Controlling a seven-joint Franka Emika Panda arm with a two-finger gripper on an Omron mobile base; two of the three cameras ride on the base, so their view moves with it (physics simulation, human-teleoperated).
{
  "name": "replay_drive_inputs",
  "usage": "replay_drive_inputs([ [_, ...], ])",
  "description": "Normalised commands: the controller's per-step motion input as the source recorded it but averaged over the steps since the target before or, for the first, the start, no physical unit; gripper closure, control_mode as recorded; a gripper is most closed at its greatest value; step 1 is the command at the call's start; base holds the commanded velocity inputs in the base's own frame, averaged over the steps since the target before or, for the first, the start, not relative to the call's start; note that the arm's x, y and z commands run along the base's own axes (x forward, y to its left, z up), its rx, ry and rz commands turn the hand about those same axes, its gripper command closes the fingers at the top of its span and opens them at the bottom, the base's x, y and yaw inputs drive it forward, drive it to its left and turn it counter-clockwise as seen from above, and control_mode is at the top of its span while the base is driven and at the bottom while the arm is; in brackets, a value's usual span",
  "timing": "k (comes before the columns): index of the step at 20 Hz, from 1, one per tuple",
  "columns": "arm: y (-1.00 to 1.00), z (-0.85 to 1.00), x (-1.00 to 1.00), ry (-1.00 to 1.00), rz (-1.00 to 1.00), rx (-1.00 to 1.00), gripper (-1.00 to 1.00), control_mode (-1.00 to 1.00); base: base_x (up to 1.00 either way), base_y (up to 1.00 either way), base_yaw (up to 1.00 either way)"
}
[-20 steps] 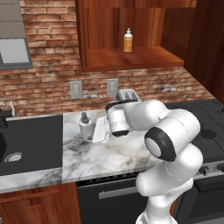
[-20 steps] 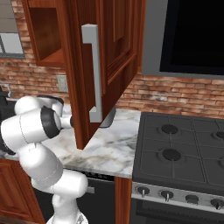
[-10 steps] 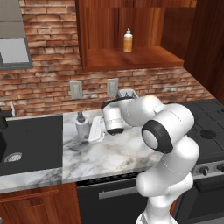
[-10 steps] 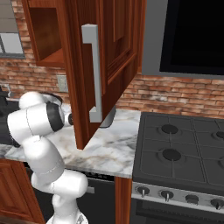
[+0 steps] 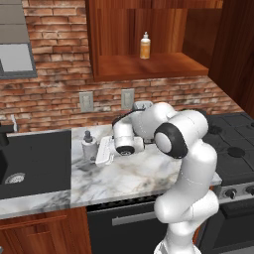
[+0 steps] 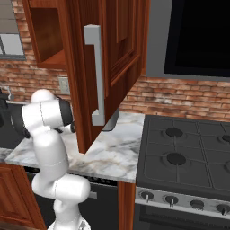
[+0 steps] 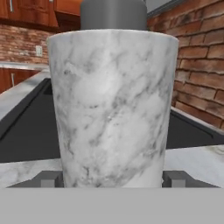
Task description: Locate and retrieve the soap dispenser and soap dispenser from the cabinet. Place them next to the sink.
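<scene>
**A:** Looking at the hand view first, the marbled bottle (image 7: 113, 109) sits right between the two fingertips (image 7: 49, 178), one on each side. The fingers actually pinch it. It is held upright over the marble counter (image 5: 134, 173), just beside the black sink (image 5: 34, 158).

**B:** So what goes wrong from here?

**A:** My guess is a tip-over. If the gripper (image 5: 99, 151) backs off crooked or one finger drags the wall, that tall bottle could topple toward the basin. It's also near the counter's sink-side edge, so a nudge might push it in. Further back, the cabinet door (image 6: 105, 67) hangs open over the counter, and a wide arm swing could clip it on the way up.

**B:** Count?

**A:** Two dispensers: the marbled one by the sink, plus one orange bottle (image 5: 145, 46) alone on the cabinet (image 5: 149, 67) shelf, well apart and not yet fetched. One sink, one cabinet, two wall outlets (image 5: 86, 101) on the brick.
</scene>
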Motion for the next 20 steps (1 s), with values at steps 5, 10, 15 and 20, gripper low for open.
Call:
replay_drive_inputs([
  [5, 0.11, -0.27, 0.23, -0.01, 0.00, 0.03, 1.00, -1.00, 0.00, 0.00, 0.00],
  [10, 0.13, -0.04, 0.23, 0.00, 0.00, 0.00, 1.00, -1.00, 0.00, 0.00, 0.00],
  [15, 0.20, 0.00, 0.15, 0.00, 0.00, -0.01, -1.00, -1.00, 0.00, 0.00, 0.00],
  [20, 0.21, -0.02, 0.08, 0.00, 0.00, 0.00, -1.00, -1.00, 0.00, 0.00, 0.00],
])
